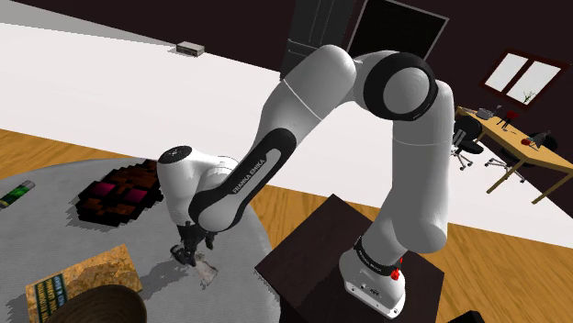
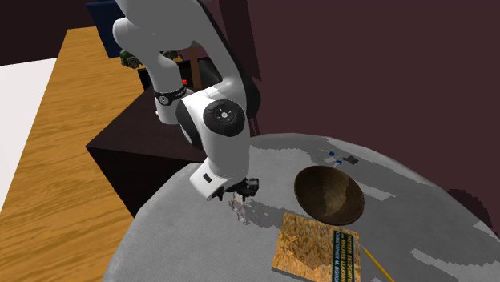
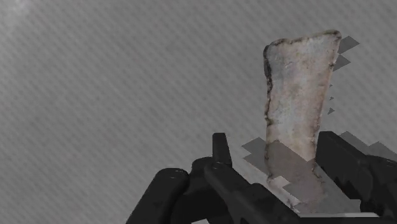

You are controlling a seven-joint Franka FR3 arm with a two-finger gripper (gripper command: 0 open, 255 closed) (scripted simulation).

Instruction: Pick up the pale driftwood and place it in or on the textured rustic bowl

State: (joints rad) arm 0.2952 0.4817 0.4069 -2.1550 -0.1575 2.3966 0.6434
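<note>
1. The fingers point(image 3: 221, 153) of the gripper point(image 3: 277, 143) stand apart, released, clasping nothing, low over the grey counter point(image 2: 172, 240).
2. The near end of the driftwood point(image 3: 298, 89) lies between them, close to one finger and with a plain gap to the other. Its long axis runs straight out ahead of the gripper, across the line of closing.
3. The driftwood is a pale, flat slab, mottled grey-white with darker edges, lying on the counter.
4. It lies near the brown bowl point(image 2: 327, 186) but apart from it, on the bowl's side toward the stand.
5. Closing would likely catch the narrow width. The carry to the bowl looks short.
</note>
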